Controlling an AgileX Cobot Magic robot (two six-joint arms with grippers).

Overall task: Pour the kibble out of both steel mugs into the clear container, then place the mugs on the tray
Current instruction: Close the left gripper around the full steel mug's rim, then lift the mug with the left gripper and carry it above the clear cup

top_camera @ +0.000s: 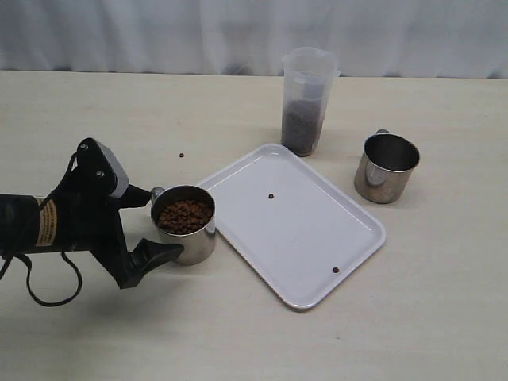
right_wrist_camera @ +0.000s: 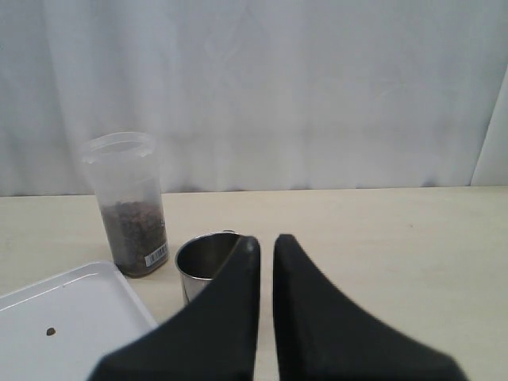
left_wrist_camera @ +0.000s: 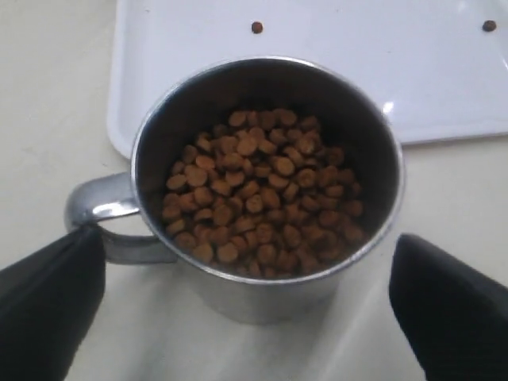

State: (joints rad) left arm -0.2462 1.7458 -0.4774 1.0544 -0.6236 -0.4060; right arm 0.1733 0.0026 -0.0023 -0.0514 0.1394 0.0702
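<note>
A steel mug [top_camera: 190,238] full of brown kibble [top_camera: 184,215] stands on the table at the tray's left edge. My left gripper [top_camera: 161,224] is open, with one finger on either side of this mug and its handle toward the arm. In the left wrist view the mug [left_wrist_camera: 270,294] and kibble [left_wrist_camera: 262,190] sit between the dark fingers [left_wrist_camera: 48,302], and the gripper [left_wrist_camera: 248,254] has a gap on the far side. The second steel mug [top_camera: 386,167] stands empty, right of the clear container [top_camera: 305,99], which holds kibble. My right gripper [right_wrist_camera: 266,238] is shut and empty, short of that mug [right_wrist_camera: 202,262].
The white tray [top_camera: 317,238] lies in the middle with two stray pellets [top_camera: 271,195] on it. Another pellet [top_camera: 181,155] lies on the table left of the tray. A pale curtain closes off the far table edge. The right arm is outside the exterior view.
</note>
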